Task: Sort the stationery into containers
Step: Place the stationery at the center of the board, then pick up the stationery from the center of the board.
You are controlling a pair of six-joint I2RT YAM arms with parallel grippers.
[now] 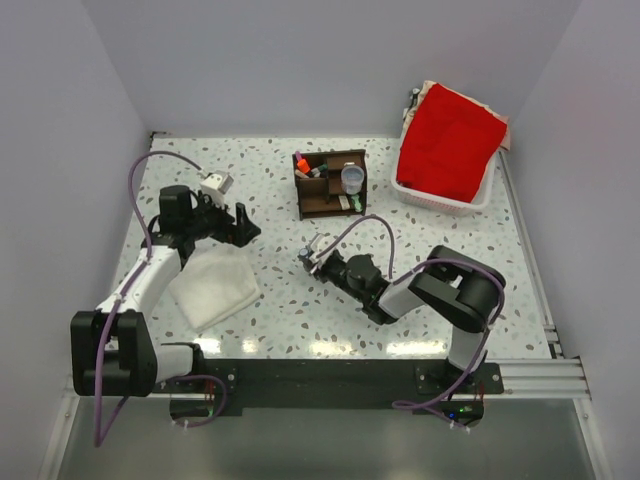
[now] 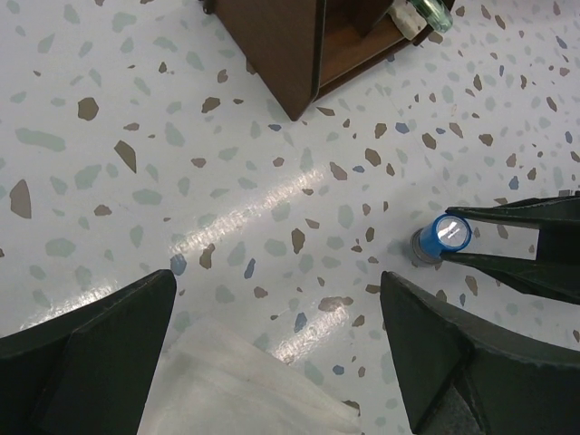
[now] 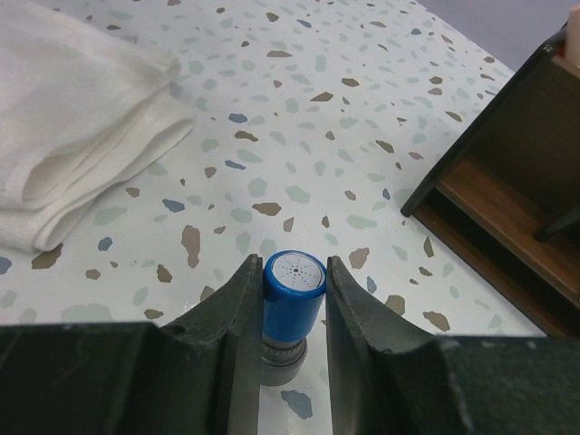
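A blue-capped grey stick [image 3: 293, 288] stands upright with its grey base down at the table. My right gripper [image 3: 293, 272] is shut on its blue cap, one finger pressed on each side. From above, that gripper [image 1: 314, 252] sits mid-table, in front of the dark brown wooden organizer [image 1: 330, 184]. An orange highlighter [image 1: 301, 163] and a round bluish pot [image 1: 352, 178] are in the organizer. My left gripper [image 1: 243, 224] hangs open and empty to the left, its jaws wide above the table [image 2: 281, 308]. It sees the stick [image 2: 447, 234] at its right.
A folded white cloth [image 1: 212, 286] lies under and in front of the left gripper. A white basket with red cloth [image 1: 447, 150] stands at the back right. The organizer's corner [image 2: 281, 54] fills the top of the left wrist view.
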